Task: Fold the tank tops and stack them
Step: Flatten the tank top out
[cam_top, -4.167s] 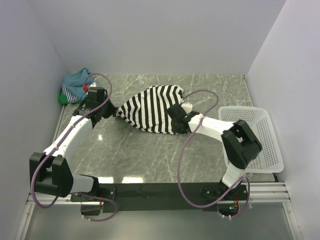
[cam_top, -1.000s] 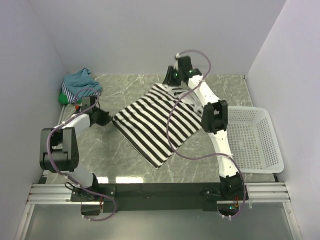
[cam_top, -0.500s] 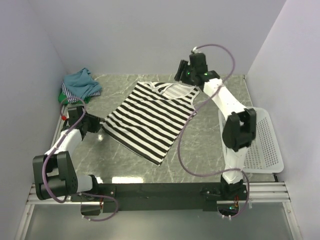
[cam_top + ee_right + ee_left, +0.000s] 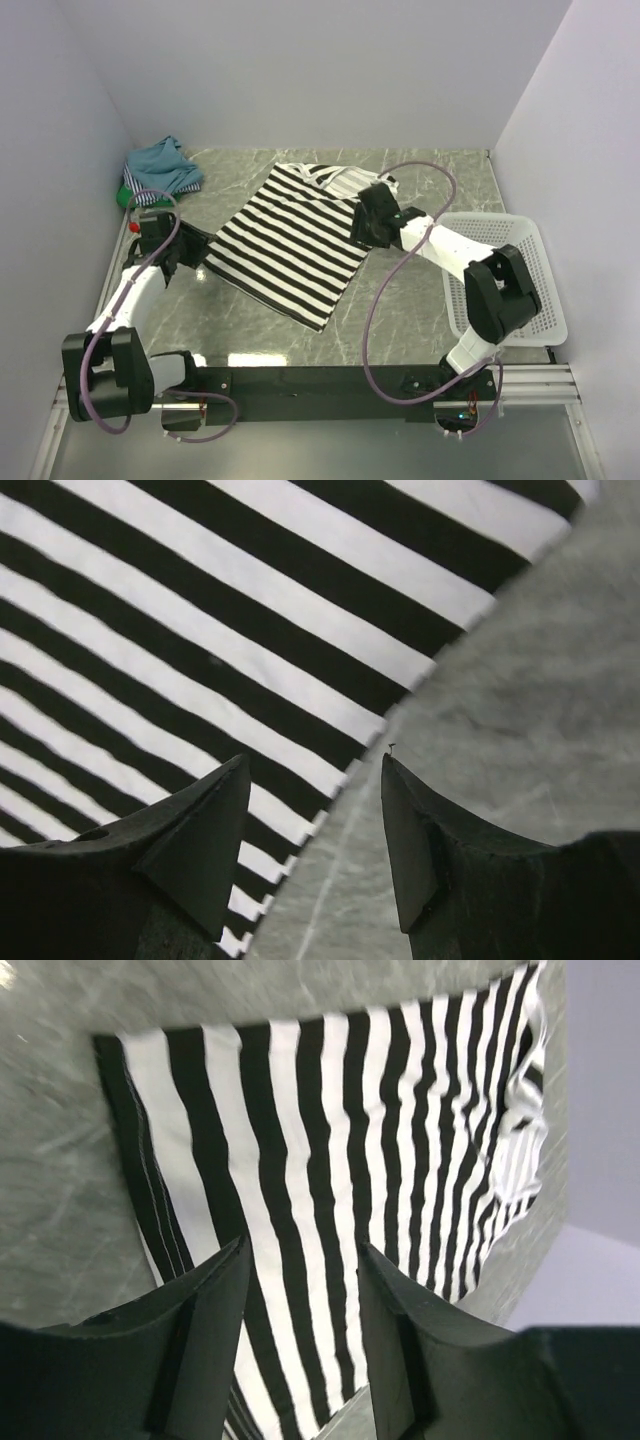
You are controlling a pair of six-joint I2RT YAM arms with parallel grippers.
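Note:
The black-and-white striped tank top lies spread flat on the marble table, neckline toward the back wall. My left gripper hovers at its left corner, open, with only striped cloth below its empty jaws. My right gripper is open over the top's right side. In the right wrist view the cloth's edge runs between the fingertips, and nothing is held by this gripper. More tank tops, teal, thin-striped and green, sit bunched in a pile in the back left corner.
A white plastic lattice basket stands at the right edge of the table, beside the right arm's elbow. Walls close in the table on the left, back and right. Purple cables loop off both arms.
The left gripper opened and let go of the striped top's left corner. The right arm swung from the back, near the neckline, down to the top's right side. The top now lies flat.

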